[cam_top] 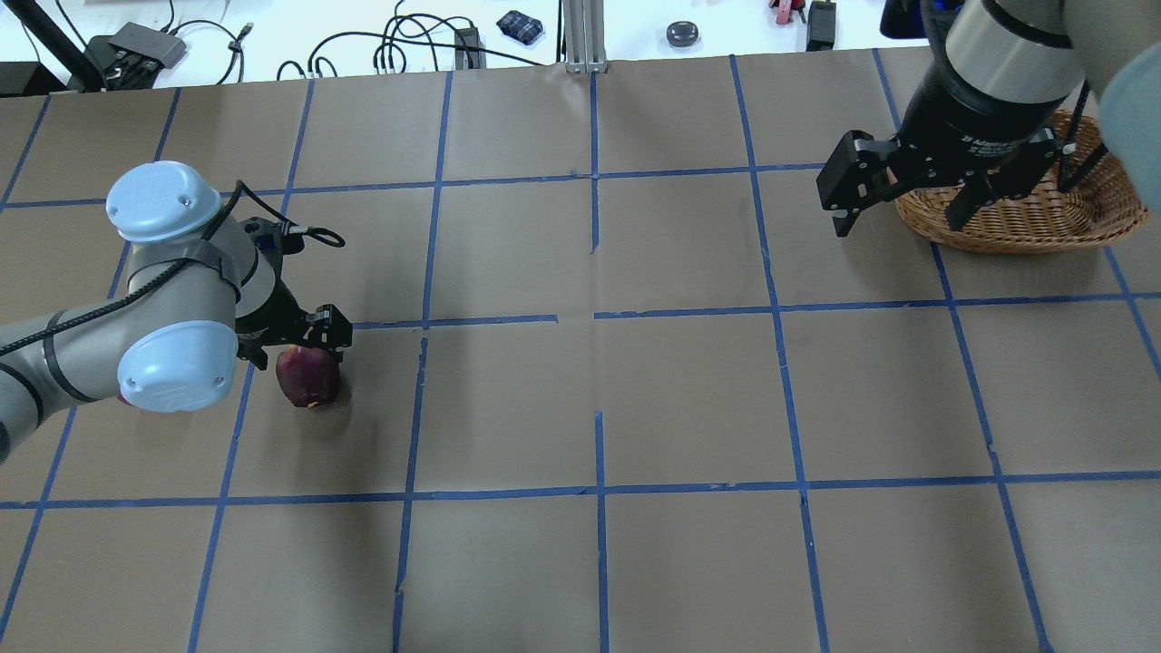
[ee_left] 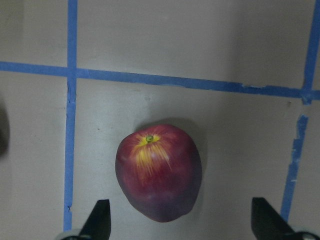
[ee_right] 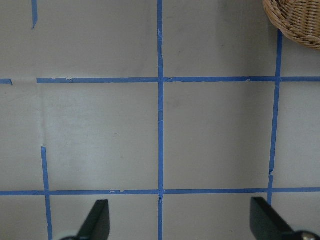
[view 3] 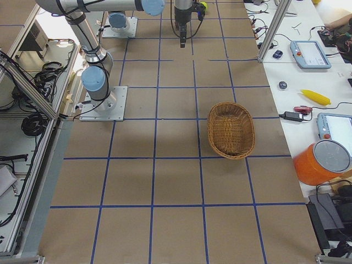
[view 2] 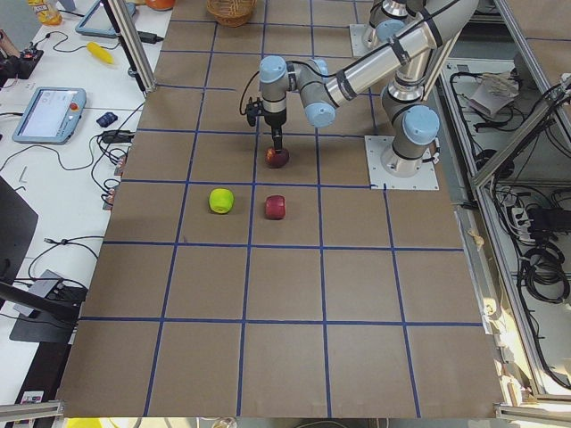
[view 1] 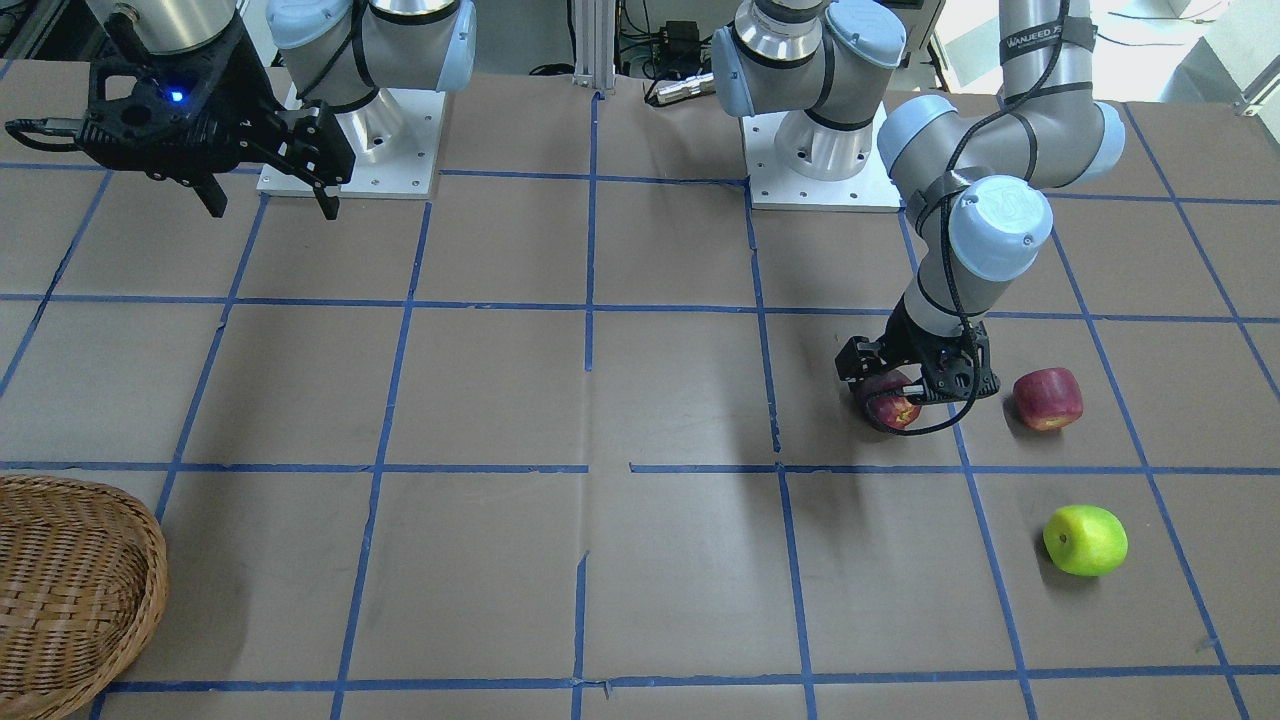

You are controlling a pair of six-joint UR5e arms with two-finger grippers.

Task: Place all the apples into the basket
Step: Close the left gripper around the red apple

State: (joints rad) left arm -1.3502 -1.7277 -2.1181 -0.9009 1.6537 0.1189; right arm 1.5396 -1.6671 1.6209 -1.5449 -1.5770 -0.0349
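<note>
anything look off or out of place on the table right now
Nothing stands out. The basket sits upright and empty; the two red apples and the green apple lie whole on the table. Only the blue tape grid shows small gaps.

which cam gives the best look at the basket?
Exterior right: the basket sits whole and unobstructed, inside visible and empty. Front-facing crops it at the corner, overhead has the right arm across it, exterior left shows a far sliver at the top edge, right wrist only a rim piece.
</note>
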